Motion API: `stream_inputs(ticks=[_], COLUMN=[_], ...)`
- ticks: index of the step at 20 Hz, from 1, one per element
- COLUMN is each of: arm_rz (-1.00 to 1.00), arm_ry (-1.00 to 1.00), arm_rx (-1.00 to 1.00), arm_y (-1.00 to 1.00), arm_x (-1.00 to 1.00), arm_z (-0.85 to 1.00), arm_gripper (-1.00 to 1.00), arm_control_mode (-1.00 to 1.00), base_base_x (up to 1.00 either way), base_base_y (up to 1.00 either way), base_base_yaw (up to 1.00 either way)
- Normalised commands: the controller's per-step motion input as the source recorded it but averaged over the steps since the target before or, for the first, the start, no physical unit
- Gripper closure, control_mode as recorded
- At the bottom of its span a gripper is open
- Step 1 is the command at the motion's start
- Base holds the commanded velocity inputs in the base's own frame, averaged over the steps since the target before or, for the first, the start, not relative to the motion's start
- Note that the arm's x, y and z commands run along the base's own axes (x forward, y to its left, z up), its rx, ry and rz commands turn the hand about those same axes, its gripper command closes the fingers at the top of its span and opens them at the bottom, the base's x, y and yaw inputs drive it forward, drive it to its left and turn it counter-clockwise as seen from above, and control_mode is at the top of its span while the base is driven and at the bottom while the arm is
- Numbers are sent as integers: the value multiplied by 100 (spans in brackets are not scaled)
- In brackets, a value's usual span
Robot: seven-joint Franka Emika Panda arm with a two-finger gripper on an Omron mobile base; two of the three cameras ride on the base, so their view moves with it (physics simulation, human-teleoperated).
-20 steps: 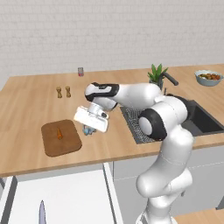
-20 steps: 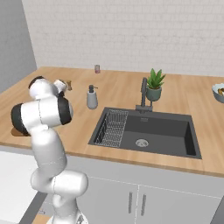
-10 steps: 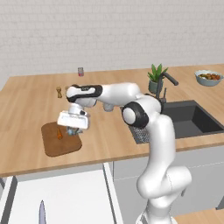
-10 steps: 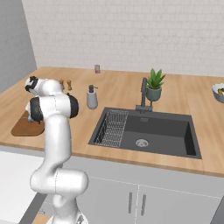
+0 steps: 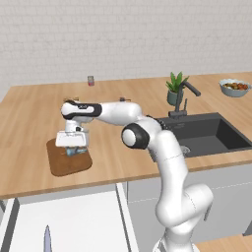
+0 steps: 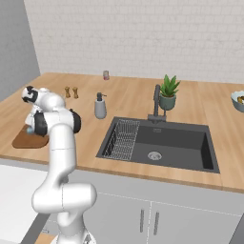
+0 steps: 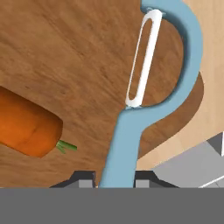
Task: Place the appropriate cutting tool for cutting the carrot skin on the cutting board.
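Wood counter runs wide in the left base view, and the dark brown cutting board lies flat on it near the front edge. The white arm reaches far to the left, and its gripper hangs right over the board with a bit of light blue, the peeler, under it. A small red can stands at the back by the wall, a potted plant sits beside the tap, the black sink is to the right, and a bowl of fruit is in the far corner. A knife lies low down, below the counter. In the right base view the cutting board shows at the left edge of the counter, partly hidden by the arm. A grey soap bottle and two little brown shakers stand behind it, and a wire rack sits in the sink. In the hand view the gripper is closed on the peeler by its slim handle, with a dark finger tip on each side. The peeler's looped head with the white blade is over the corner of the cutting board. I cannot tell if it touches the wood. The orange carrot lies on the board just beside the peeler, and they do not touch.
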Motion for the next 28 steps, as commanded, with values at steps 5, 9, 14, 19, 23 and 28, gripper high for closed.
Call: stream_inputs(ticks=[5,9,14,19,23,28], arm_rz=[0,0,1,0,0,0], arm_ry=[0,-3,-16,-22,-28,-29], arm_rx=[-12,-1,0,0,0,3], arm_y=[13,0,0,-4,-42,-71], arm_x=[10,0,-40,-59,-28,-65], arm_z=[-63,-69,-8,1,5,24], arm_gripper=[100,-100,-100,-100,-100,-100], arm_control_mode=[-100,-100,-100,-100,-100,-100], base_base_x=[0,0,0,0,0,0], base_base_y=[0,0,0,0,0,0], base_base_yaw=[0,0,0,0,0,0])
